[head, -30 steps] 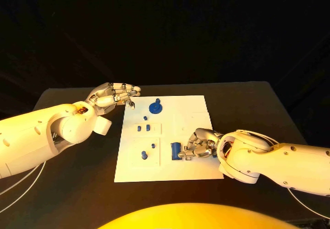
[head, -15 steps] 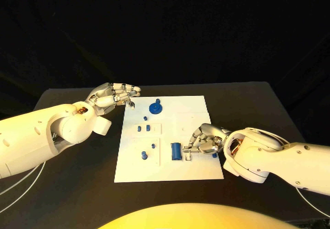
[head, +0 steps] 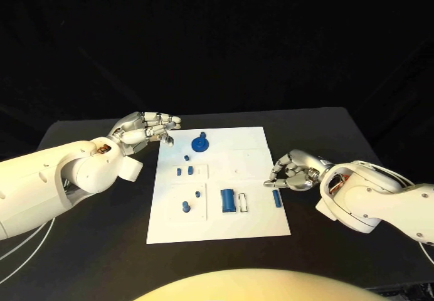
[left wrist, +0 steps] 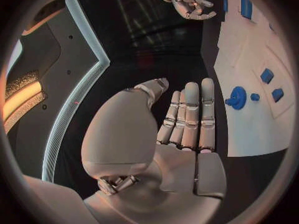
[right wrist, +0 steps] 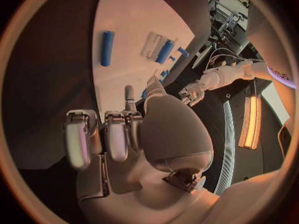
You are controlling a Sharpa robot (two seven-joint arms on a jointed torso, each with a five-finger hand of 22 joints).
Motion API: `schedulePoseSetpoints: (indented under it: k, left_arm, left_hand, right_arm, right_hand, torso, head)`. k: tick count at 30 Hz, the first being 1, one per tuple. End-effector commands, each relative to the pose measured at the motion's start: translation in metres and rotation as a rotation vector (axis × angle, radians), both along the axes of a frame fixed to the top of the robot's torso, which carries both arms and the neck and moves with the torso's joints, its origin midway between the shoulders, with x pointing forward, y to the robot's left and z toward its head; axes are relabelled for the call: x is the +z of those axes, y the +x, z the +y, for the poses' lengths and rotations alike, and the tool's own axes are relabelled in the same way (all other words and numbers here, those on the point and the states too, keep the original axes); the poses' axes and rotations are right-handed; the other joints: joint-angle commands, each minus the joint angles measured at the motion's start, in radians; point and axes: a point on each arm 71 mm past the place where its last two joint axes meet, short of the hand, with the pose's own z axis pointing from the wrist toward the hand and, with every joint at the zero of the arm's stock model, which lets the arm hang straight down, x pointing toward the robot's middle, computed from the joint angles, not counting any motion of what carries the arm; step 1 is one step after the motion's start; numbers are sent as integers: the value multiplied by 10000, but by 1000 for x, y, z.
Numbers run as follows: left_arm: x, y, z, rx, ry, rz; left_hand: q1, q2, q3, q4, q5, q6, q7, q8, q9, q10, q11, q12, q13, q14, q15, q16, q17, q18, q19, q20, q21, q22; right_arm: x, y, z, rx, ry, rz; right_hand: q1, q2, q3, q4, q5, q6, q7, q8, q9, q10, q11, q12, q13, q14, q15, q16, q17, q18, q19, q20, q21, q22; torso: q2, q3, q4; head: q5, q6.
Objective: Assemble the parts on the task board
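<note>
The blue rod point(head: 276, 199) lies flat, long axis running near-to-far.

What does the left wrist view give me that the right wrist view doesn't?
Left wrist view alone: the blue gear standing on the task board, with small blue pieces beside it, past the left hand, which holds nothing. In both wrist views: the slim blue rod lying near the board's edge, ahead of the right hand, whose fingers are curled in, holding nothing. Both share: the board, the blue cylinder at its slot, and the opposite hand.
</note>
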Motion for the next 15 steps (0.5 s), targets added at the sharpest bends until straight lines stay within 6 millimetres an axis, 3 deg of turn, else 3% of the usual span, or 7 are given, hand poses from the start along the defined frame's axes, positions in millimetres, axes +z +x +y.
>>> schedulePoseSetpoints:
  k: [1,4,9,15]
  left_arm:
    - [1,-1,-2,-136,-166,-35]
    - [1,-1,-2,-136,-168,-28]
    - [0,-1,-2,-139,-169,-19]
    - [0,-2,-2,-144,-170,-13]
  left_hand:
    - [-37,16,-8,67,25,-69,-17,41,-16,44,21,-66,-11,23,20,53,-12,133,11,11,8,9]
    - [-47,9,-17,75,22,-70,-15,46,-17,45,23,-64,-16,20,23,52,-14,132,9,14,5,7]
    - [-47,9,-17,75,22,-70,-15,46,-17,45,23,-64,-16,20,23,52,-14,132,9,14,5,7]
    - [-47,9,-17,75,22,-70,-15,46,-17,45,23,-64,-16,20,23,52,-14,132,9,14,5,7]
  right_arm:
    - [-4,-3,-4,553,-1168,-522]
    - [-9,-6,-8,494,-1584,-477]
    - [-16,-10,-9,447,-1900,-318]
    - [-23,-13,-10,343,-2157,-151]
  right_hand:
    - [76,1,-6,23,-87,160,-36,83,46,787,-73,-38,2344,815,-1,-2,1604,73,841,21,51,2442]
    - [70,1,-4,29,-147,276,-85,142,88,792,-115,-33,2347,821,-36,5,1630,60,860,-6,112,2459]
    - [52,-17,-9,33,-171,388,-132,204,130,805,-157,-13,2359,827,-70,13,1658,50,877,-34,164,2473]
    - [20,-34,-19,41,-189,429,-151,227,148,808,-174,-10,2360,826,-86,11,1653,49,879,-48,170,2475]
  torso:
    - [-44,2,-32]
    - [-40,15,-47]
    - [-27,-5,-18]
    - [-19,0,-5]
  head:
    - [-35,-22]
    - [-28,-21]
    - [-58,-7]
    - [-54,-11]
